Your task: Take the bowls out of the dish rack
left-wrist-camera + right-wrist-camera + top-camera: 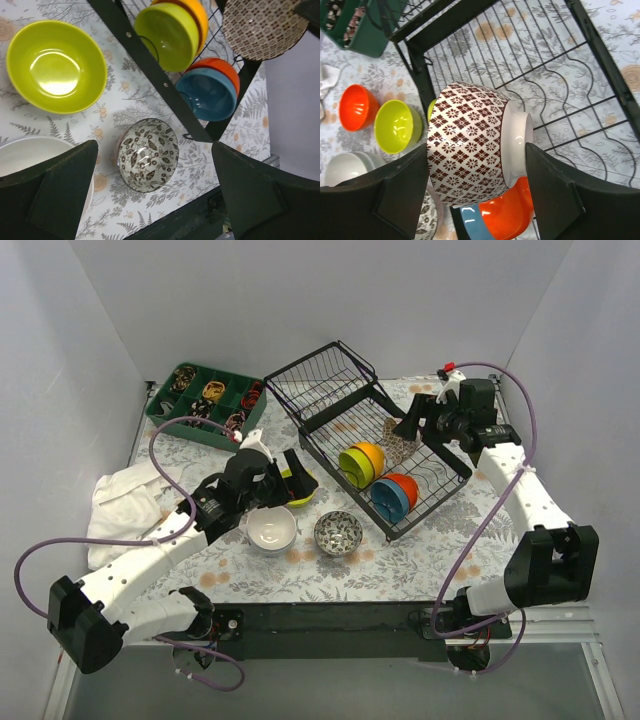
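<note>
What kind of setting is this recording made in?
Probably a lab test booth staged as a kitchen counter: plain white walls, a floral-covered table, a black dish rack holding bowls.

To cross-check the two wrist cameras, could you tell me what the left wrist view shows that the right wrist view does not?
Only the left wrist: the left gripper, open and empty, and the table's dark near edge. Only the right wrist: the green compartment tray, and the right gripper with its fingers either side of the brown-patterned bowl. Both: that bowl, the dish rack and the blue bowl in it.
</note>
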{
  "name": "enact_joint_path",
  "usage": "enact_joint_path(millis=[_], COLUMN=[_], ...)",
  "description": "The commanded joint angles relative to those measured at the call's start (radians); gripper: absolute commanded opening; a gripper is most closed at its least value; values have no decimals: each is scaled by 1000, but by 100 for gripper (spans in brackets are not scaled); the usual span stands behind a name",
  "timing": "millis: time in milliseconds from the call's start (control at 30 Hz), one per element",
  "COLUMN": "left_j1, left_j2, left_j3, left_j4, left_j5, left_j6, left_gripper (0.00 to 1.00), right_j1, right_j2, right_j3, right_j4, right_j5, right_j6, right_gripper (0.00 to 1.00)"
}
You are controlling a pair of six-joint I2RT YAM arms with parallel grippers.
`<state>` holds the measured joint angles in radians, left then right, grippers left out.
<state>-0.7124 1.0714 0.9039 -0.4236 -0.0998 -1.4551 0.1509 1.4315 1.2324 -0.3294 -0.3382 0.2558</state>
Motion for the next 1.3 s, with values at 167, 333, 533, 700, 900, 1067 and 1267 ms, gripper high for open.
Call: enact_joint_path(millis=[167,333,533,700,900,1067,1267], left_j1=[4,4,4,4,2,2,2], left_j2=[67,140,249,312,351,319,259], left_j3=[26,44,67,63,52,17,-40], left_j4=[265,335,413,480,522,540,510], left_j5=[81,153,251,308,328,331,304], left_j6=[21,12,-7,-45,-70,-73,-64], left_gripper=[98,98,96,93,76,40,0], right_j1=[-1,15,44,73,98,108,111], right_j2=[-196,-261,-335,-358,-365,-373,-401], right_j3=[-149,-261,-361,-381,-413,-441,-481], right_j4=[217,320,432,463,504,530,532], right_j5=[-252,-363,-413,-436,-444,-458,-470], right_j6=[241,368,488,528,576,594,593], right_gripper=[2,2,2,2,2,2,5])
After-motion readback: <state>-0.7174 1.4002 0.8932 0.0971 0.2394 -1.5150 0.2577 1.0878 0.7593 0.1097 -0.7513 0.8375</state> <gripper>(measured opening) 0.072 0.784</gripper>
